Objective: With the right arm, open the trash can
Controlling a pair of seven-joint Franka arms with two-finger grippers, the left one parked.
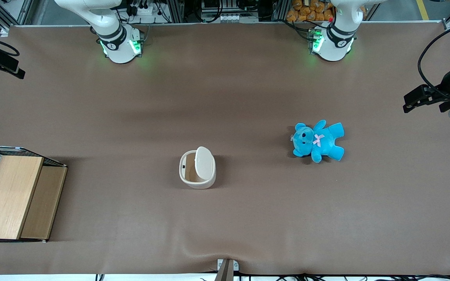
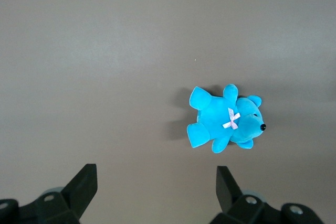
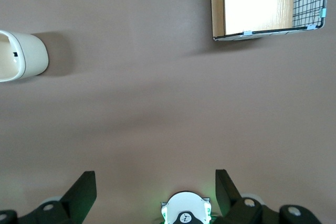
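The cream-white trash can [image 1: 197,183] stands on the brown table, nearer the front camera than the arm bases. Its flat white lid [image 1: 204,162] is tipped up and the tan inside [image 1: 189,171] shows. The can's wall also shows in the right wrist view [image 3: 29,56]. My right gripper [image 3: 155,192] is open and empty, its black fingers [image 3: 84,192] spread wide, high above bare table and well apart from the can. In the front view the gripper [image 1: 2,62] sits at the working arm's end of the table.
A wood-and-wire box [image 1: 14,195] stands at the working arm's end of the table, also in the right wrist view [image 3: 262,3]. A blue teddy [image 1: 318,141] lies toward the parked arm's end, also in the left wrist view [image 2: 226,121]. The right arm's base [image 1: 119,43] stands at the table's edge.
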